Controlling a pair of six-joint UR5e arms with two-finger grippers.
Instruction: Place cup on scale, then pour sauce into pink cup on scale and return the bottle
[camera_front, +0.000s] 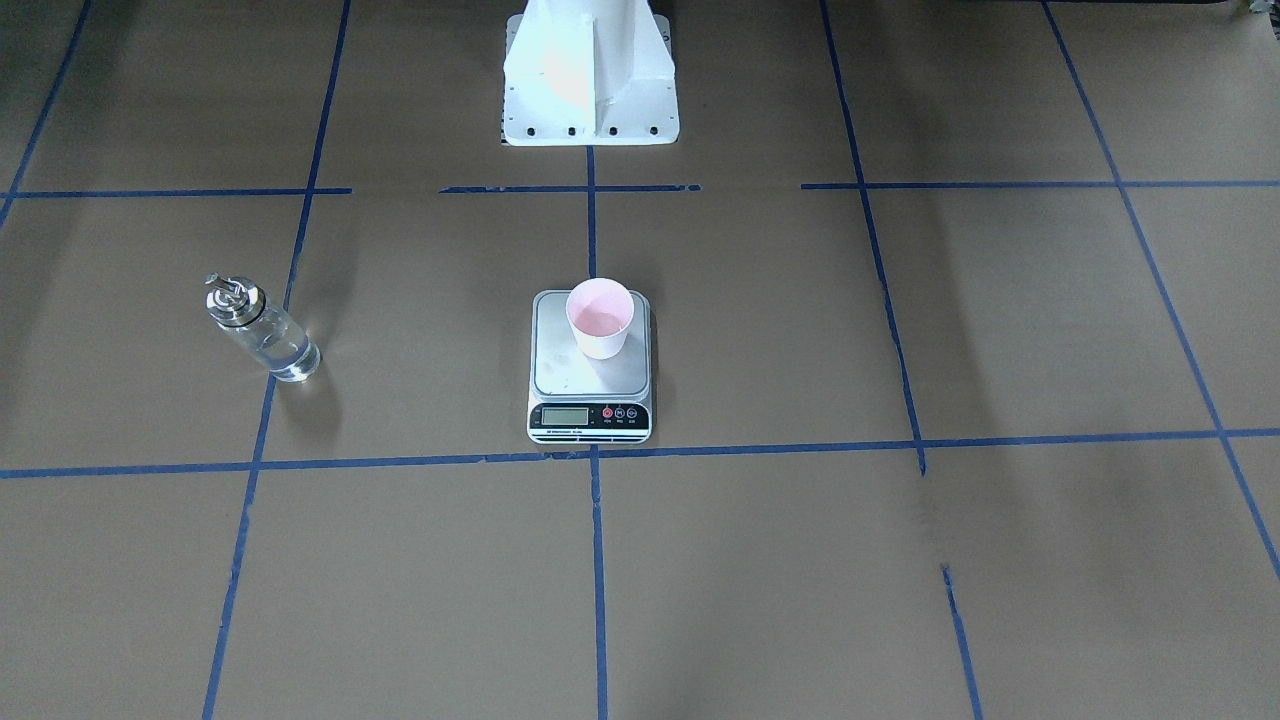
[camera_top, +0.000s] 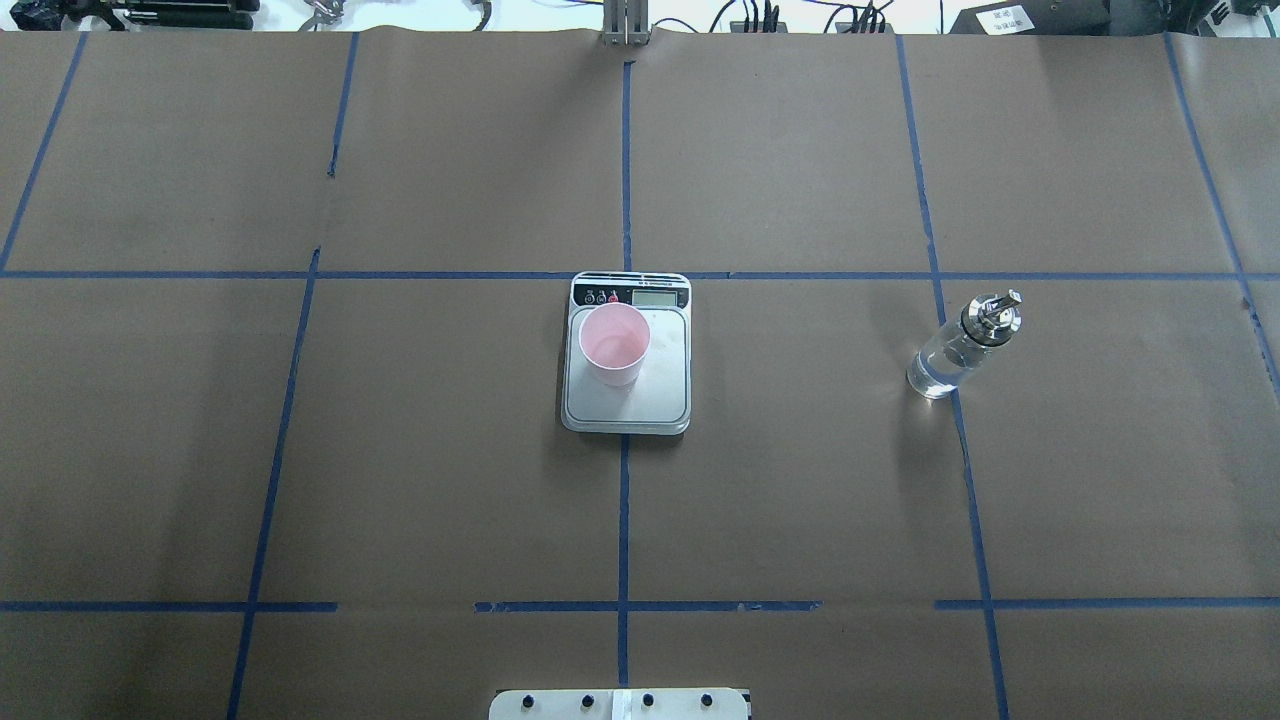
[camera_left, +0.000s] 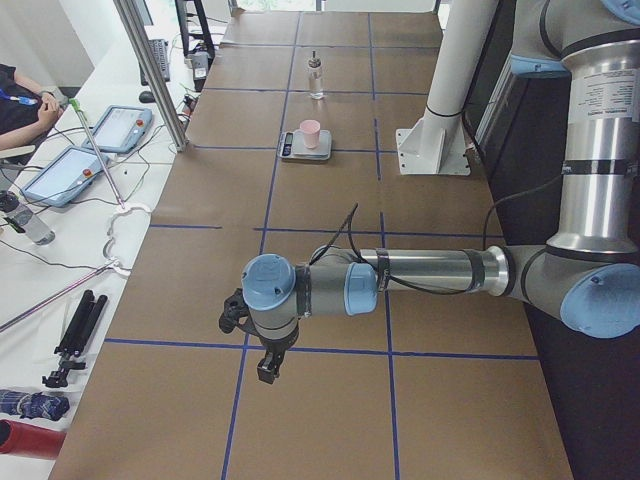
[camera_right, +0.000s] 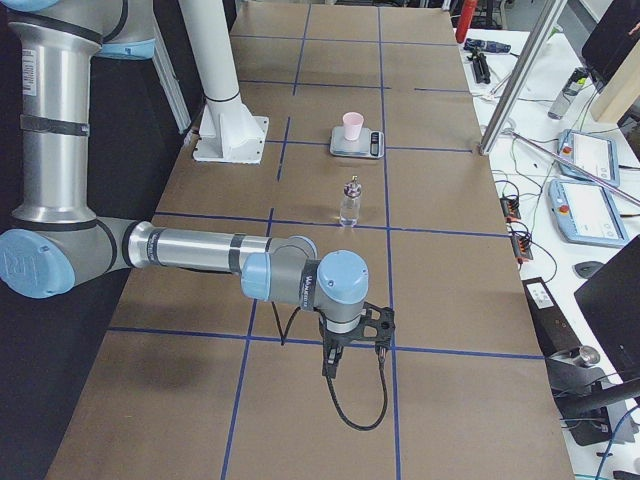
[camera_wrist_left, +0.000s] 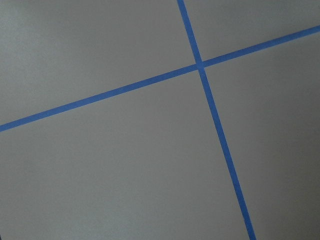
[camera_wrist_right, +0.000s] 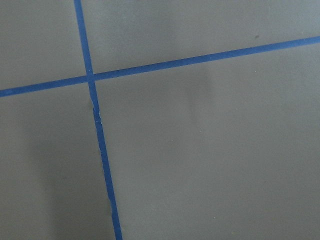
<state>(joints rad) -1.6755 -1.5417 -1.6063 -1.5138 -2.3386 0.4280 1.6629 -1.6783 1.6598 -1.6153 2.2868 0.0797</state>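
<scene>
The pale pink cup (camera_front: 600, 318) stands upright on the silver-grey scale (camera_front: 560, 378), toward the platform's robot-side half. In the overhead view the cup (camera_top: 614, 343) sits just below the scale's (camera_top: 655, 400) display strip. The clear glass bottle (camera_front: 262, 330) with its metal spout stands upright on the table on my right side, apart from the scale, with clear sauce (camera_top: 930, 376) in it. My left gripper (camera_left: 268, 368) hangs over the table's left end, far from everything. My right gripper (camera_right: 328, 365) hangs beyond the bottle (camera_right: 350, 202). I cannot tell whether either is open or shut.
The white robot pedestal (camera_front: 590, 80) stands behind the scale. Blue tape lines grid the brown table. A side bench with tablets (camera_left: 70, 170) and cables runs along the far edge, and a person (camera_left: 20, 100) sits there. Both wrist views show only tape lines.
</scene>
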